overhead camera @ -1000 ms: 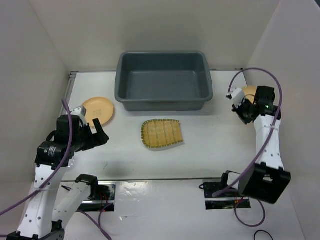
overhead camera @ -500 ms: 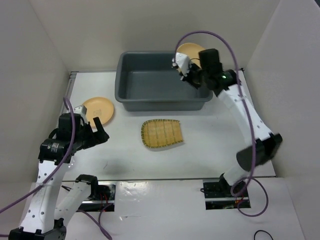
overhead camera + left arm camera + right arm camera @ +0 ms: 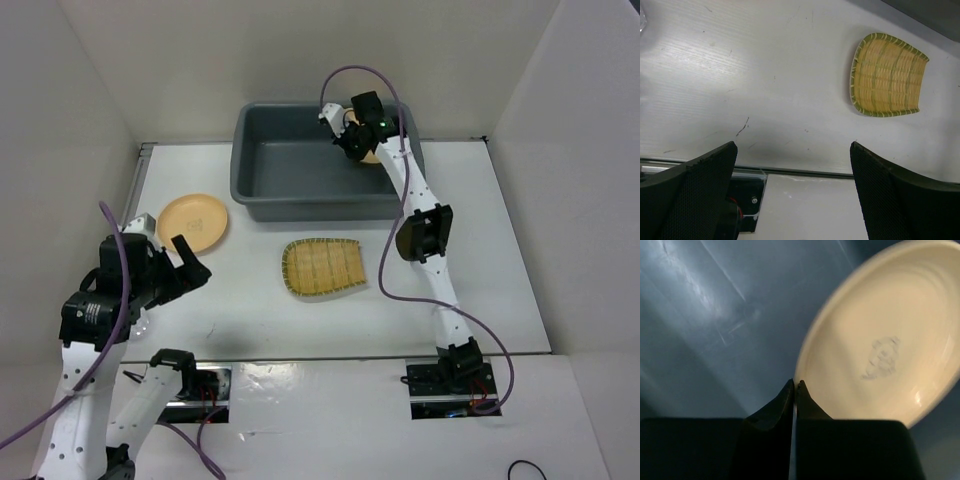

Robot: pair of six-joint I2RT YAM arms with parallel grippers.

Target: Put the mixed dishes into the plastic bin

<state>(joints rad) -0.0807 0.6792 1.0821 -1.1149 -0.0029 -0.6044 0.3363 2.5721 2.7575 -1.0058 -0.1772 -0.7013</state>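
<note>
The dark grey plastic bin (image 3: 243,186) stands at the back centre. My right gripper (image 3: 352,137) reaches into its far right corner, shut on the rim of a yellow-orange plate (image 3: 373,156). In the right wrist view the jaws (image 3: 795,385) pinch the edge of the plate (image 3: 880,350) above the bin floor (image 3: 715,330). A second yellow-orange plate (image 3: 195,219) lies on the table at left. The ribbed bamboo-look tray (image 3: 322,268) lies in front of the bin and shows in the left wrist view (image 3: 887,75). My left gripper (image 3: 186,262) is open and empty, near the second plate.
White walls close in the table on the left, back and right. A clear glass edge (image 3: 642,16) shows at the top left corner of the left wrist view. The arm bases and a dark seam (image 3: 300,357) run along the near edge.
My right arm swung the plate from the table's right side to above the bin, then down into the bin's far right corner. My left arm stayed almost still.
</note>
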